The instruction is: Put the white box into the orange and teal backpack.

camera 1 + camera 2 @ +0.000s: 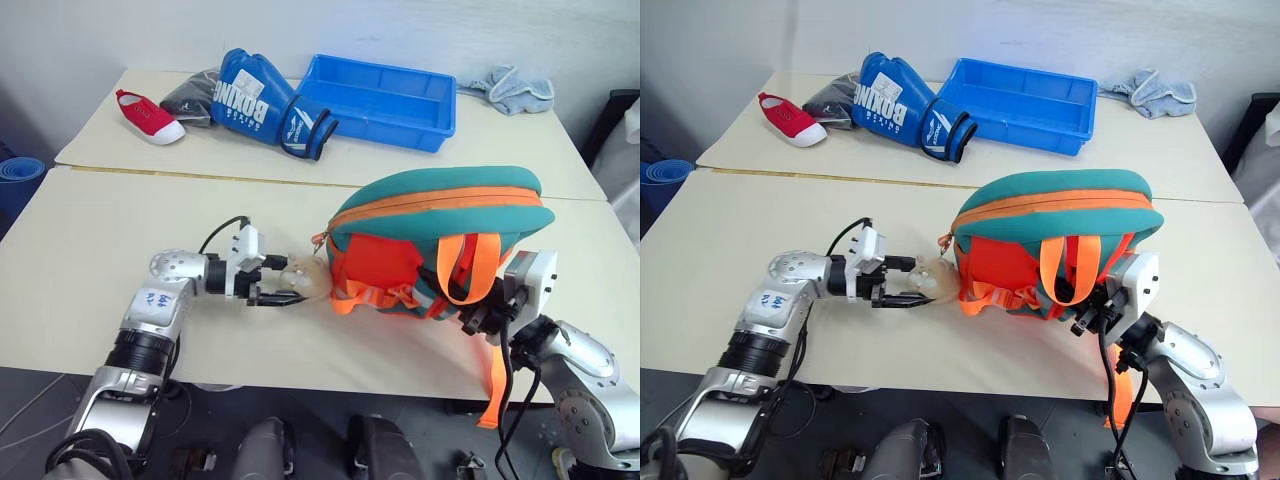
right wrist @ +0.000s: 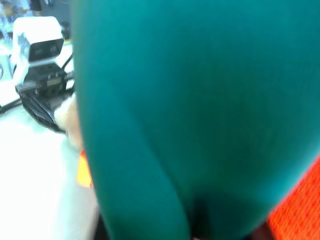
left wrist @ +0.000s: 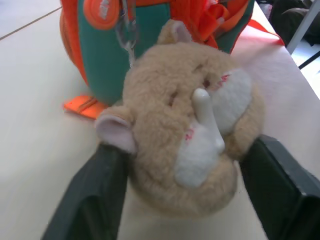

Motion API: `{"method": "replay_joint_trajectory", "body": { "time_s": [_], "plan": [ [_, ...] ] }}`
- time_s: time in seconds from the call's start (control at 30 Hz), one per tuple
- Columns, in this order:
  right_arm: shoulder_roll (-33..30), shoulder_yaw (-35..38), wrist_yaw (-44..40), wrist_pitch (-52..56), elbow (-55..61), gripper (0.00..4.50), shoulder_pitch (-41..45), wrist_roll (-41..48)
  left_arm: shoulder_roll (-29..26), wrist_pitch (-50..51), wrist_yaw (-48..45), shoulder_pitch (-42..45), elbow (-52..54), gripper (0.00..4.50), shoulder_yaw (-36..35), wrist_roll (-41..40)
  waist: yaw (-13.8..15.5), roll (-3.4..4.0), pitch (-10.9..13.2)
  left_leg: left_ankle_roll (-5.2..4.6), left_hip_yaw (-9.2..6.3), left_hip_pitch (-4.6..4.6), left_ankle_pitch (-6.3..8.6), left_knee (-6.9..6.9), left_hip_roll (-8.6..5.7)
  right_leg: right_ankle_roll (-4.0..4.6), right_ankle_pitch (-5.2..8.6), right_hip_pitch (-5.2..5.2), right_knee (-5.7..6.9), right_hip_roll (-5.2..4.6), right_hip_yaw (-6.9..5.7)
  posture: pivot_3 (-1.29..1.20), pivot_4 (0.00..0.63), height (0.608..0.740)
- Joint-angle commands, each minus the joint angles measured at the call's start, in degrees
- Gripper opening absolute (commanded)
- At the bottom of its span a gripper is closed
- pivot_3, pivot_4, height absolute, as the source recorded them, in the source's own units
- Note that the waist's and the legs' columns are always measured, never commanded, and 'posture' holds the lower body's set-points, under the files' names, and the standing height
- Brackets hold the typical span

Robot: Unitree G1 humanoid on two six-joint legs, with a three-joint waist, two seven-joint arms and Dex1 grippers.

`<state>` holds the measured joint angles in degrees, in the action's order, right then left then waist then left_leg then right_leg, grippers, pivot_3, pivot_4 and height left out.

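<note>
**Backpack zipped and resting, plush toy framed by the left claw**

The orange and teal backpack (image 1: pixel 435 240) is seen lying on its side near the front edge of the counter (image 1: pixel 90 290), its orange zipper line drawn shut along the teal top. The white box cannot be seen on the counter; it is judged to be already inside, though that cannot be confirmed through the closed fabric.

The left claw (image 1: pixel 283 281) is held level at the zipper end, and the tan plush toy (image 3: pixel 185 125) is bracketed between its two black fingers (image 3: pixel 90 200). In the left wrist view the fingers are shown pressed to either side of the toy, at its flanks, so the claw is read as clenched rather than released. The toy hangs off a small chain by the zipper, which probably explains why it was chosen as a handle.

The right claw (image 1: pixel 1088 318) is pressed in among the orange straps (image 1: pixel 462 268), seemingly to steady the bag. Whether it is clenched or released cannot be told: the right wrist view offers teal fabric up close, with the left claw glimpsed beyond it.
</note>
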<state>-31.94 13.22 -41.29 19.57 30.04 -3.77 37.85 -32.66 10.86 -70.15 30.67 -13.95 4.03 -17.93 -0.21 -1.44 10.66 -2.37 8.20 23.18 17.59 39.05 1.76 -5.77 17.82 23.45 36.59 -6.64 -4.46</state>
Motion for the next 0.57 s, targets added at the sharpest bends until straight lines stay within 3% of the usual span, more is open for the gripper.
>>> {"method": "replay_joint_trajectory", "body": {
  "time_s": [0.03, 0.17, 0.27, 0.43, 0.57],
  "plan": [
    [-4.6, 7.8, -3.5, 0.1, 6.0, 2.19, -6.8, 1.9, -4.8, -2.1, 0.1, -4.6, 2.7, 4.50, -7.7, -2.9, 0.0, 0.05, 0.0, 0.00, 0.00, 0.01, 0.00, -0.01, 0.00, 0.01, 0.00, 0.02, 0.00, -0.01, 0.03, 0.00, 0.150, 0.740],
    [-8.4, 15.0, -13.2, -8.4, 2.3, 3.66, -19.3, -4.2, -8.0, -7.7, 0.5, -10.9, 3.8, 4.50, -12.1, -2.7, 0.3, 0.05, 0.0, 0.04, -0.08, -0.01, 0.07, -0.14, -0.01, 0.06, 0.03, -0.07, -0.17, -0.01, 0.04, 0.00, 0.150, 0.740],
    [-8.7, 21.8, -18.8, -18.8, -7.1, 4.45, -24.5, -8.9, -10.4, -10.1, 0.7, -16.8, 5.7, 4.50, -15.1, -2.4, 0.3, 0.06, 0.0, -0.14, -0.02, -0.09, 0.17, -0.03, -0.10, -0.03, -0.01, -0.16, -0.39, -0.07, 0.01, 0.00, 0.150, 0.740],
    [-9.1, 25.0, -21.3, -26.2, -16.0, 4.45, -23.4, -10.5, -11.4, -12.8, 3.0, -22.8, 7.6, 4.50, -17.0, -1.7, 0.0, 0.08, 0.0, 0.24, -0.01, -1.03, 0.64, -0.44, -0.02, 0.03, -0.05, -1.02, -0.82, -0.18, 0.21, 0.00, 0.150, 0.740],
    [-8.7, 23.6, -20.4, -28.2, -19.6, 4.45, -20.4, -11.8, -11.2, -12.5, 4.1, -24.9, 8.7, 4.50, -16.9, -2.2, -0.1, 0.14, 0.0, 0.60, 0.00, -1.12, 0.36, -1.01, -0.03, 0.25, 0.02, -0.85, -0.83, -0.23, 0.23, 0.00, 0.150, 0.740]
  ]
}}
